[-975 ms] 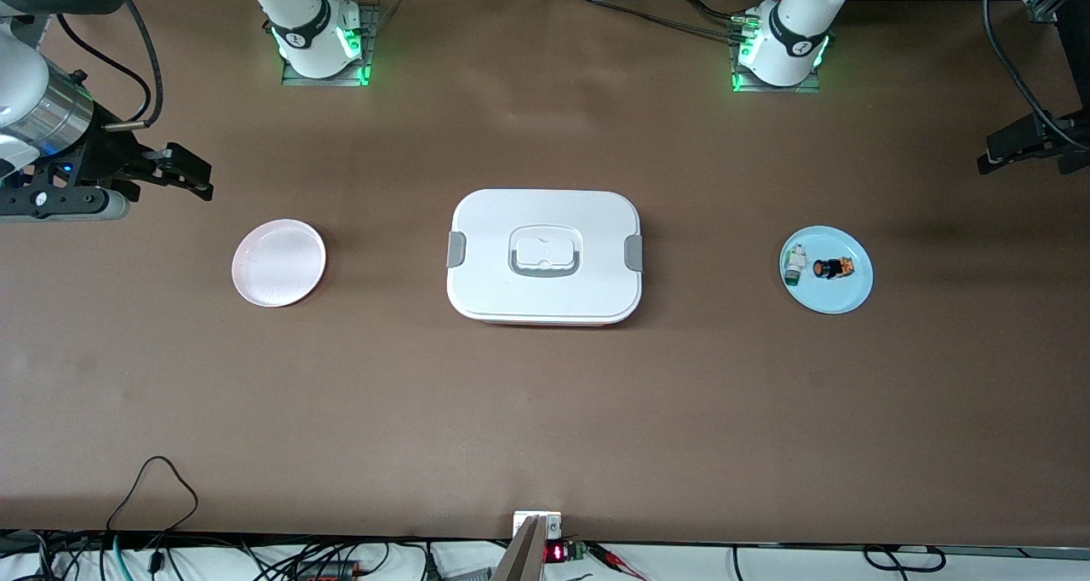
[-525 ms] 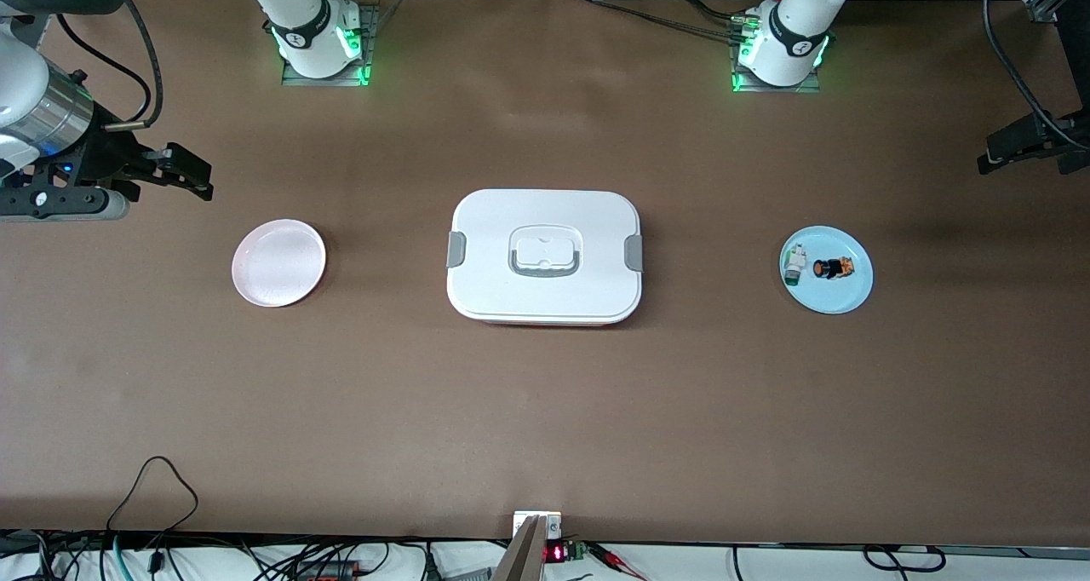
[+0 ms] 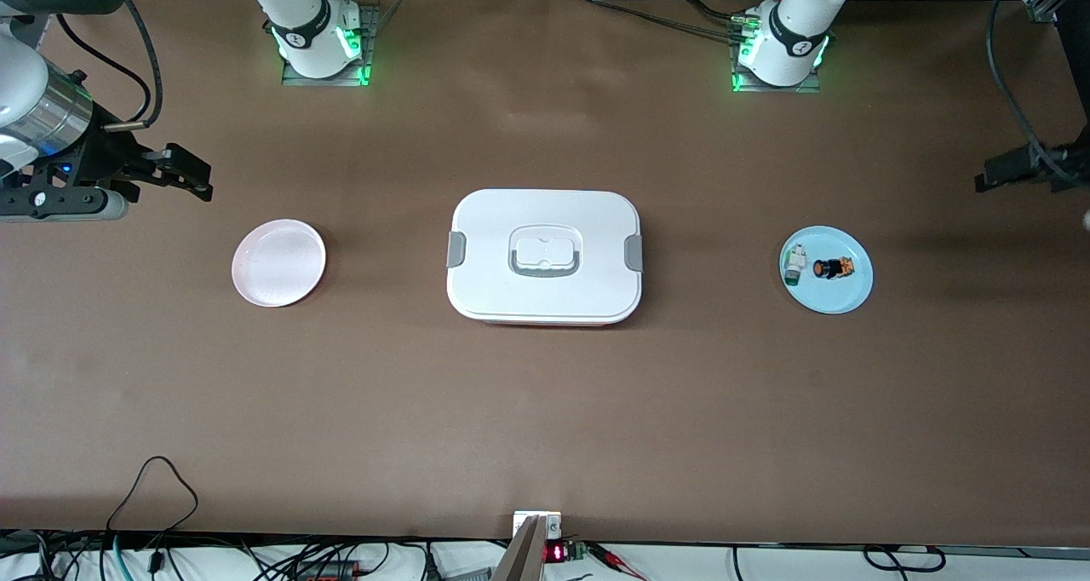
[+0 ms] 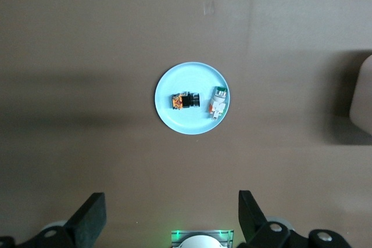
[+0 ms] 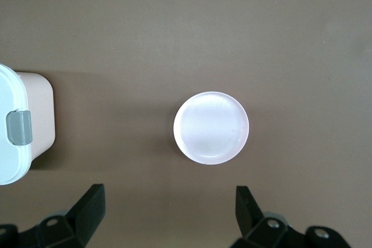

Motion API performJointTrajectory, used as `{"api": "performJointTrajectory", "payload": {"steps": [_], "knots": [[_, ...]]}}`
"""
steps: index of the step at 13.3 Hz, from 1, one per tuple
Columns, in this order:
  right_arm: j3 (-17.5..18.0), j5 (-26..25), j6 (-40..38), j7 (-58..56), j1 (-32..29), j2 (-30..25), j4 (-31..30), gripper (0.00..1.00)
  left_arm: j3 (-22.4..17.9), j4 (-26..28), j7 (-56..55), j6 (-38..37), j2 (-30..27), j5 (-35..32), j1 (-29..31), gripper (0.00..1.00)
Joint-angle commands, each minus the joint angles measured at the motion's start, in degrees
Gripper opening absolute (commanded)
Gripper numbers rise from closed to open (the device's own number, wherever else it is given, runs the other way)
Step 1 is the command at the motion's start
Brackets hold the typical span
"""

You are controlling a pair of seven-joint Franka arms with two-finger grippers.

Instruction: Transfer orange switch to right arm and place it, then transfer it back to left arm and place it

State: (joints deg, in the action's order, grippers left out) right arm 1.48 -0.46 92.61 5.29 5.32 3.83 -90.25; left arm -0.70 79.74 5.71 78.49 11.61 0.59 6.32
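The orange switch [image 3: 832, 267] lies on a light blue plate [image 3: 839, 296] toward the left arm's end of the table, beside a small white-and-green part [image 3: 794, 263]. In the left wrist view the switch [image 4: 185, 101] lies on the plate [image 4: 187, 124], well clear of my open, empty left gripper [image 4: 170, 216]. That left gripper [image 3: 1022, 168] hangs high at the table's end. The white box [image 3: 545, 255] stands closed at the table's middle. My right gripper [image 3: 183, 175] hangs at the other end, and the right wrist view shows the right gripper [image 5: 168, 213] open and empty.
A pink plate [image 3: 278, 262] lies empty between the box and the right arm's end; it also shows in the right wrist view [image 5: 211, 127], with the box's corner [image 5: 14, 126] beside it. Cables run along the table edge nearest the camera.
The left gripper has shifted slightly at the edge of the front view. The right arm, the box, the plates and the switch have not moved.
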Motion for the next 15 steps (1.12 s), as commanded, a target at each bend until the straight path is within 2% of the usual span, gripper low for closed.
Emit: {"api": "performJointTrajectory", "payload": {"steps": [1,5,11,13,15], "knots": [[0.19,0.2,0.38,0.51,-0.31,-0.84,-0.46,0.99,0.18,-1.34,1.15,-0.8,3.67,-0.51,0.53,1.0],[0.19,0.11,0.38,0.51,-0.4,-0.66,-0.46,0.99,0.53,5.58,-3.42,2.08,5.79,-0.15,0.71,1.0],[0.02,0.02,0.64,0.51,-0.66,-0.57,-0.46,0.99,0.7,22.9,-6.67,20.53,4.47,1.61,0.71,1.0],[-0.25,-0.15,0.81,0.51,-1.1,-0.4,-0.46,0.99,0.79,27.03,-6.67,25.81,4.56,1.61,0.8,1.0],[-0.33,-0.5,1.25,0.51,-1.28,-0.4,-0.46,0.99,0.79,28.98,-6.67,29.25,5.52,2.48,0.8,1.0]]}}
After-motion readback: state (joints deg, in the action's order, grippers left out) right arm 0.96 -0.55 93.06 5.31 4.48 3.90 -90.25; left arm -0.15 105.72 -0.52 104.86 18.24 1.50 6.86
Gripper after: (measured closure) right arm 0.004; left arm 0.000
